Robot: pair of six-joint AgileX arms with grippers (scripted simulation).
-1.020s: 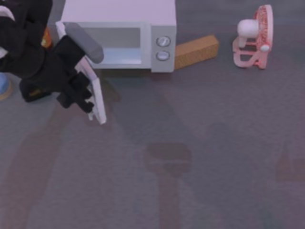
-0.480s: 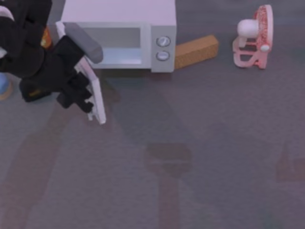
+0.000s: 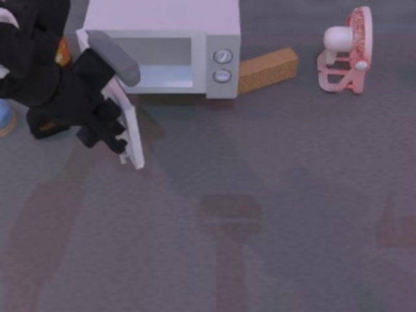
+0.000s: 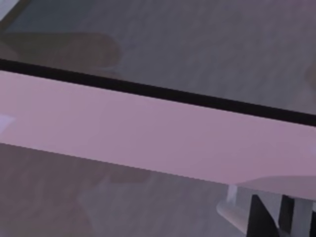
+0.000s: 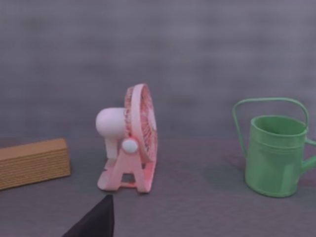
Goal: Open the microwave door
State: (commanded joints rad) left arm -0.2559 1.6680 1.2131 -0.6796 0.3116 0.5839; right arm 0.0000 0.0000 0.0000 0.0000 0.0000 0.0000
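left pincer [image 3: 123, 148] tips hidden behind microwave door [image 3: 130, 130] | right pincer — off view | microwave [image 3: 162, 19] back cut off

Upright pink fan [image 5: 133, 140] between a brown block [image 5: 30, 163] and a green watering can [image 5: 274, 153].

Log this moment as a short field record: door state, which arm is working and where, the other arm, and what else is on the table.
door state: flat white microwave door swung wide open, hinged at the left of the small white boxy microwave, cavity exposed
working arm: left gripper at the door's free edge, at the table's left
other arm: right arm out of the top view
other objects: tan rectangular block right of the microwave; pink desk fan further right; green watering can, seen only in the right wrist view
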